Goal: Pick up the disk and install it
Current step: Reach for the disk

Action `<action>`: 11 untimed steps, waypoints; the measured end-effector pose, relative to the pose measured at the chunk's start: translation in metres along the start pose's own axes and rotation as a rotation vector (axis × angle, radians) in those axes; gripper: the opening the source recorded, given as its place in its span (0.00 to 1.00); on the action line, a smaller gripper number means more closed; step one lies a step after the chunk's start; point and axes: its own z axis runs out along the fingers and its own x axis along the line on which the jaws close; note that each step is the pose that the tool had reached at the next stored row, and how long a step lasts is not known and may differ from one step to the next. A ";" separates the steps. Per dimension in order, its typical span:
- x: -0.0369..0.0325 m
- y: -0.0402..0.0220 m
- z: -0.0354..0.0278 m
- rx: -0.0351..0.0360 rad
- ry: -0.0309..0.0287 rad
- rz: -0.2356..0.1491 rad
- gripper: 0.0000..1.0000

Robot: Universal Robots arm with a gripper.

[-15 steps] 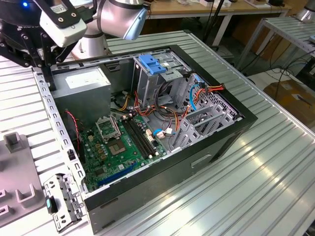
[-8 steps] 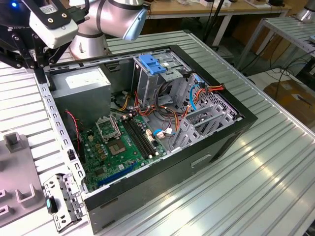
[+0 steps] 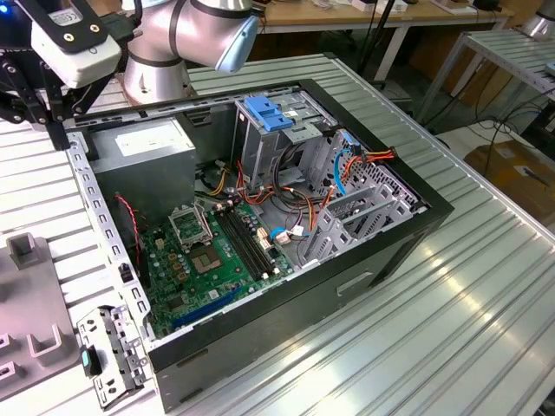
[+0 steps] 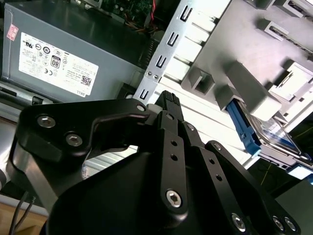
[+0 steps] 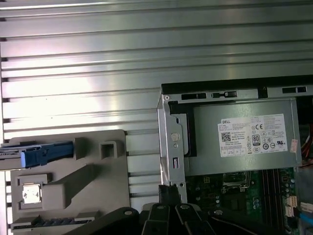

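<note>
Barely begun: the disk (image 4: 277,139) rests untouched in the grey holder (image 4: 254,44) — the gripper (image 4: 167,99) hovers over the computer case (image 4: 161,63) edge, fingers clenched, empty

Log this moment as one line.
gripper: shut, empty | position: near case edge by power supply | disk: seated in grey fixture, untouched

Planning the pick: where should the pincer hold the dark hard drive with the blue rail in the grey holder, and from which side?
Probably across the two flat faces of the dark hard drive, near its exposed upper edge, coming from above: it seems to stand on edge in the grey moulded holder, leaving that edge free. Keep off the blue plastic rail.
</note>
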 end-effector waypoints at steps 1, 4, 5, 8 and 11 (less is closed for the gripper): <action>0.0021 -0.0002 -0.0001 0.0000 0.0001 0.000 0.11; 0.0067 -0.0005 -0.0001 0.0000 0.0002 0.000 0.11; 0.0080 -0.0006 -0.0002 0.0001 0.0003 0.000 0.11; 0.0133 -0.0010 -0.0003 0.0001 0.0003 0.000 0.11; 0.0183 -0.0014 -0.0004 0.0001 0.0004 0.000 0.11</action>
